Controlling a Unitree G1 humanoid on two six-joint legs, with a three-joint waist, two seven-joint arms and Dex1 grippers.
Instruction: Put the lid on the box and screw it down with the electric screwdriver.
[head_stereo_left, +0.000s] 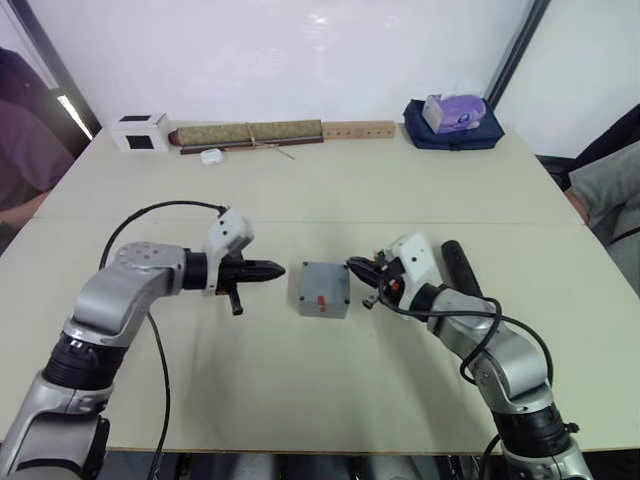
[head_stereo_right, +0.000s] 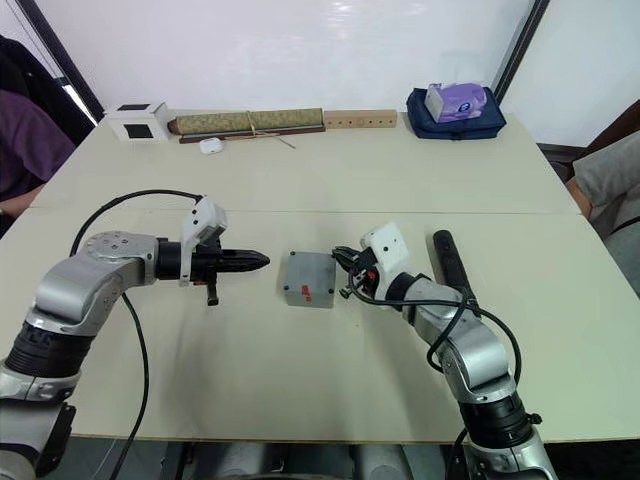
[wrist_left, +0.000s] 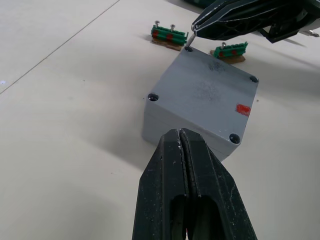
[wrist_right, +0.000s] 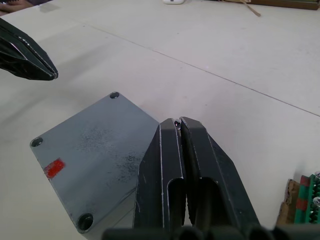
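No text, brand, number or label can be read on anything here.

The one sign: a small red rectangular mark on the grey lid (wrist_left: 212, 92), near one corner screw hole; plain red, no characters on it. It shows too in the right wrist view and from the head camera.

The green boards (wrist_left: 169, 36) carry red patches; nothing legible on them.

The purple pack (head_stereo_left: 454, 110) at the table's far end has a printed face, too small to read.

The white cube (head_stereo_left: 139, 132) has a black face with no visible lettering.
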